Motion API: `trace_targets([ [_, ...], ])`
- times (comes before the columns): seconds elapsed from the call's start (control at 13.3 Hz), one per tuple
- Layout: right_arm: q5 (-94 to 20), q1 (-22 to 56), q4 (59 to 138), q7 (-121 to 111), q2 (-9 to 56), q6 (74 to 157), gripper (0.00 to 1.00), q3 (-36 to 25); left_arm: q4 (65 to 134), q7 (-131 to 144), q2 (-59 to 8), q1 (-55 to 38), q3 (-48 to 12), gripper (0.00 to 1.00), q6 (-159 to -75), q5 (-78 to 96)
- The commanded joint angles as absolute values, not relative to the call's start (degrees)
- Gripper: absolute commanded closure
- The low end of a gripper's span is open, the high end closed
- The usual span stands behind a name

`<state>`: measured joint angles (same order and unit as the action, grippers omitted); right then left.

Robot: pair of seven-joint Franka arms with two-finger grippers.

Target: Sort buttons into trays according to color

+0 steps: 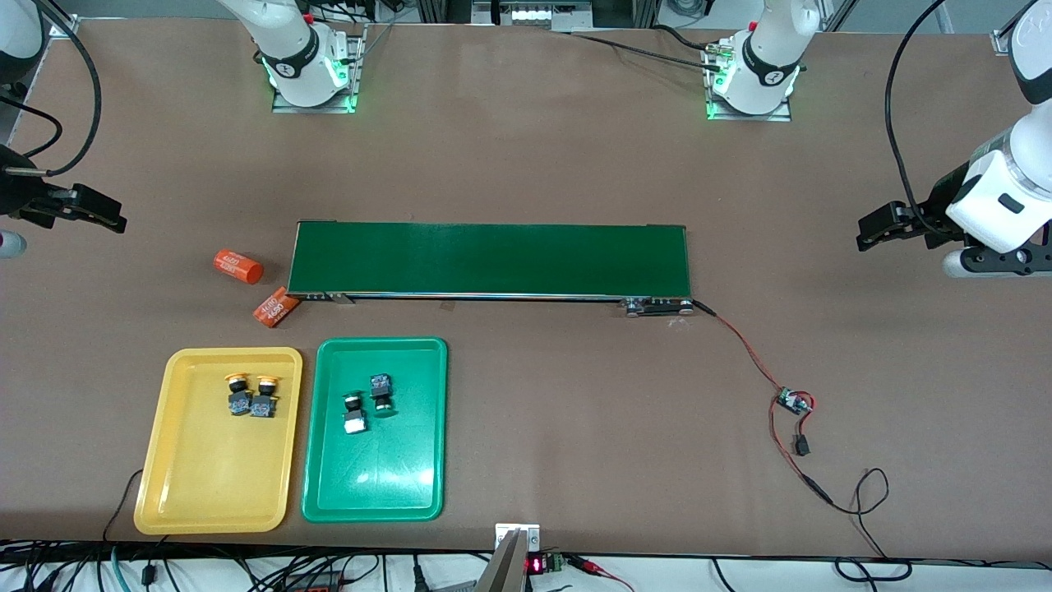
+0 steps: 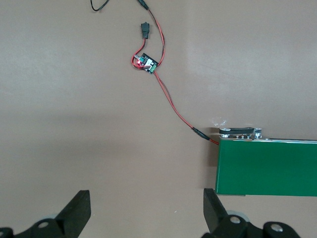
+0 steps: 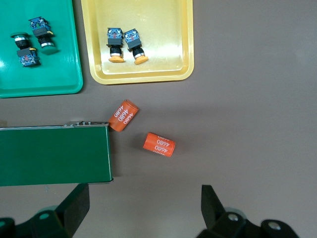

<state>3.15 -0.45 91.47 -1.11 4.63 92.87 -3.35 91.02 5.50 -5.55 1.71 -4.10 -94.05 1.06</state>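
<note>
Right gripper (image 1: 99,215) hangs in the air at the right arm's end of the table, jaws spread wide, nothing in them; its fingers (image 3: 74,206) show well apart in the right wrist view. Arm waits.

Two orange cylinders with white print: one (image 1: 238,267) lies on the table off the belt's end, the other (image 1: 275,307) nearer the camera, touching the belt's corner.

Yellow tray (image 1: 164,460) sits near the camera edge. Two yellow buttons in it, side by side and touching, caps pointing away from the camera: first (image 1: 237,392), second (image 1: 265,395). Both lie in the tray's half nearer the belt.

Green tray (image 1: 386,493) lies just beside the yellow tray, toward the left arm's end. Two green buttons in it, close together: one (image 1: 354,412) lying with cap toward the belt, the other (image 1: 380,394) slightly farther from the camera, cap toward the camera.

Dark-green belt (image 1: 491,259) runs lengthwise mid-table, farther from the camera than both trays. A red-black wire (image 1: 744,345) leaves its end and runs to a small circuit board (image 1: 792,401).

Left gripper (image 1: 883,228) hangs at the left arm's end of the table, jaws wide apart, empty; fingers (image 2: 77,210) seen spread in the left wrist view over bare table (image 2: 74,124) by the belt's end. Arm waits.
</note>
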Motion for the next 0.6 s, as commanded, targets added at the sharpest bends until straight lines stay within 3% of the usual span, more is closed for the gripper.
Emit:
trace_targets([
  [0.0,2.64,-0.27,89.57,-1.58,5.01,91.67,0.0,-2.73,90.97,4.66,-4.75,2.02,-4.39,0.0,-93.52,1.41],
  [0.53,2.46,-0.61,89.65,-1.58,5.36,91.58,0.0,-2.9,90.97,4.66,-4.75,2.11,-4.39,0.0,-93.52,1.41],
])
